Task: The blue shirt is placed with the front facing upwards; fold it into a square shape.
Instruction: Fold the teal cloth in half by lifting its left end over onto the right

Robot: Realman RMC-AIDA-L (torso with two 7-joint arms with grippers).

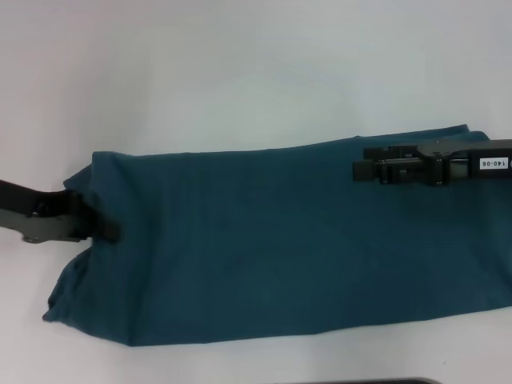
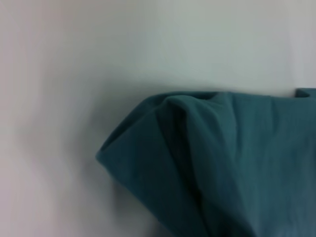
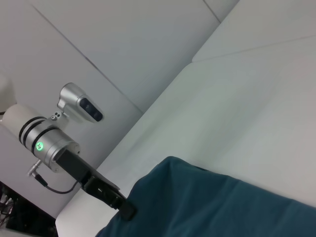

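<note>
A plain white table (image 1: 240,72) fills the head view, and the blue shirt (image 1: 280,248) lies across its middle and near side as a long folded band, running from nine o'clock out past the edge at three o'clock.

At nine o'clock the left gripper (image 1: 100,222) meets the shirt's left end, where the cloth bunches and lifts into a small peak (the left wrist view shows that raised corner). Its jaws seem to be pinching the edge, though the tips are half buried in fabric.

At about two o'clock the right gripper (image 1: 362,170) hovers over the band's far edge; whether its jaws are spread or pressed together, I cannot tell.

The risk, as I judge it, is uneven hold: if only the left end is carried across, the layers may slide apart and the fold come out skewed rather than square.
</note>
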